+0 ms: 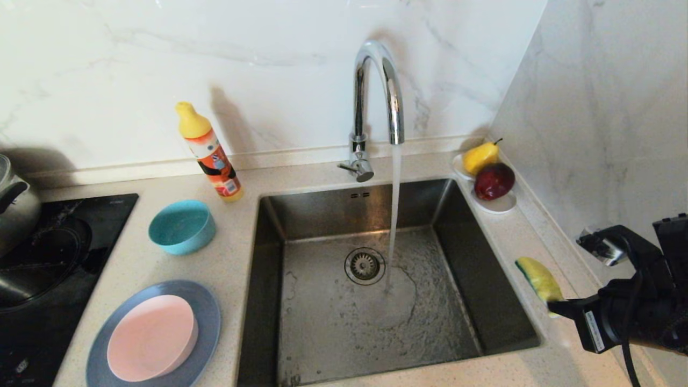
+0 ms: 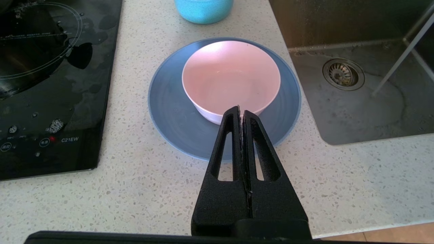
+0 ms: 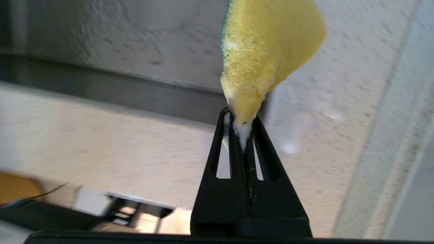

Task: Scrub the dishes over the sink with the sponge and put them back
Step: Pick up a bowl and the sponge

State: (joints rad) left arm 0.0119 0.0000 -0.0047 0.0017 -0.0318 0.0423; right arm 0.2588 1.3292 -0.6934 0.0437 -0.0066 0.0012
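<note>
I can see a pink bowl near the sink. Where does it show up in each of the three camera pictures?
Head view: the pink bowl sits on the grey-blue plate, lower left, left of the sink.
Left wrist view: the bowl is central on the plate, just beyond the shut left hand.
Right wrist view: not in it.
Shared landmark: the sink drain, also at.

The right gripper [image 3: 241,117] was formed of two matte black, tapering fingers [image 3: 222,159], each pierced by a long slot. Behind it, a bulky black wrist housing [image 1: 634,317] was seen, marked with a white label and trailed by a black cable. The left gripper [image 2: 240,110] was built alike.
</note>
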